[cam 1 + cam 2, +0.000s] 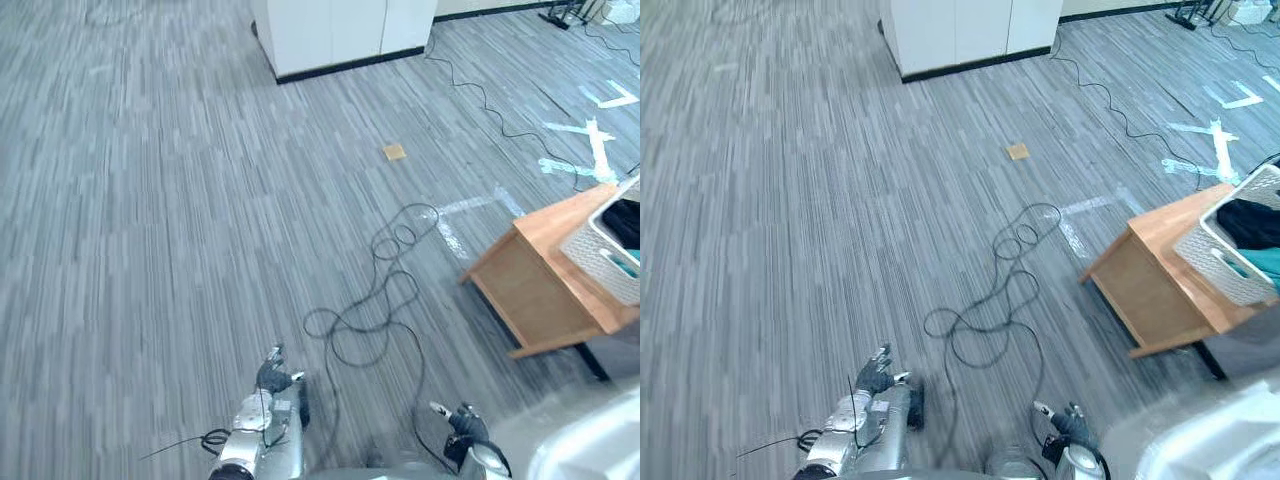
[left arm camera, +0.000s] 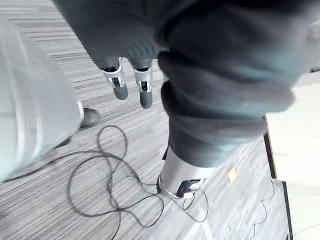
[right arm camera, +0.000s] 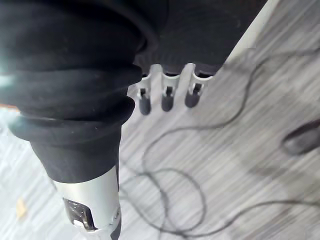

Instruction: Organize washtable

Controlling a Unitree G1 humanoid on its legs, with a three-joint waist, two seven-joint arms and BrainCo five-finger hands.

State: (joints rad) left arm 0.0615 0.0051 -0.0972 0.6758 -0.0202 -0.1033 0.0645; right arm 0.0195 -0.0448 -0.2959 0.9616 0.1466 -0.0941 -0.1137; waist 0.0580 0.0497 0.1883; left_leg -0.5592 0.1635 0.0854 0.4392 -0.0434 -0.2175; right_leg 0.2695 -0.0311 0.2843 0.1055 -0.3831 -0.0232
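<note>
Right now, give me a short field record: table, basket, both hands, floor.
table: light-brown wooden table, at the right
basket: white woven basket on the table, dark cloth inside
left hand: low above the carpet, fingers straight, empty
right hand: likewise open, empty
floor: grey striped carpet, small tan square lying on it

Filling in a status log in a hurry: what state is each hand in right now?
Left hand: open, holding nothing.
Right hand: open, holding nothing.
</note>
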